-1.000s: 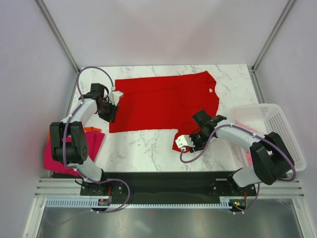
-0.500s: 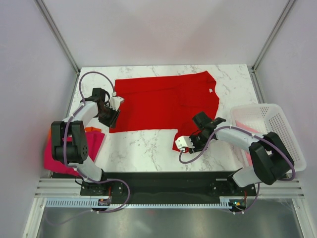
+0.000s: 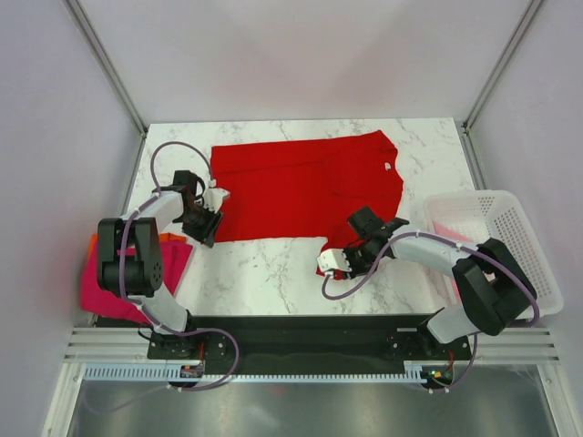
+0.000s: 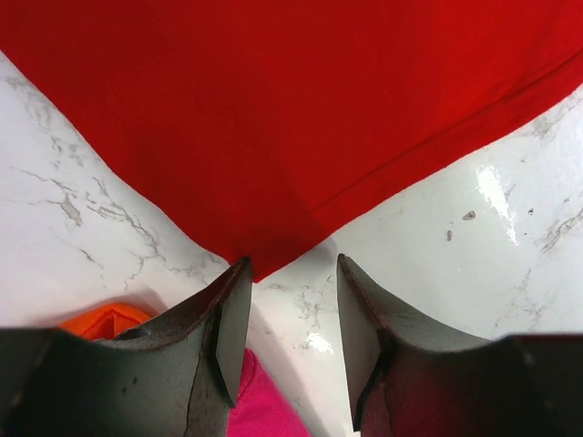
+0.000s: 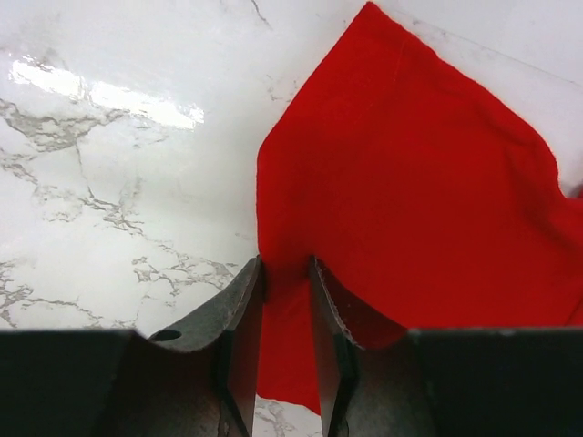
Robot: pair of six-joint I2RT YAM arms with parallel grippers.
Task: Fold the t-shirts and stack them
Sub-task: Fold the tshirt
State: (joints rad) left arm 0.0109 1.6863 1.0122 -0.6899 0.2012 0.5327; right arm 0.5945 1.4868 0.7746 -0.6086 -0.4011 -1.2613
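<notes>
red t-shirt [image 3: 305,187] spread flat on tabletop [image 3: 264,273], far-centre. left fingers [image 4: 228,319] open, straddling hem corner, not yet pinched. right fingers [image 5: 244,319] clamped on near-edge flap. likely paired grip for fold.

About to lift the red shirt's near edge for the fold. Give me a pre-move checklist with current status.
1. Right gripper clamped on the red t-shirt: ok, cloth is pinched between its nearly closed fingers.
2. Left gripper clamped on the shirt: not ok, it is open and the near-left corner tip only lies between its fingertips.
3. Shirt body flat on the table: ok in the top view.
4. Magenta and orange shirts apart from the red one: ok.
5. Right arm clear of the basket: cannot tell, its elbow overlaps the basket from above.
</notes>
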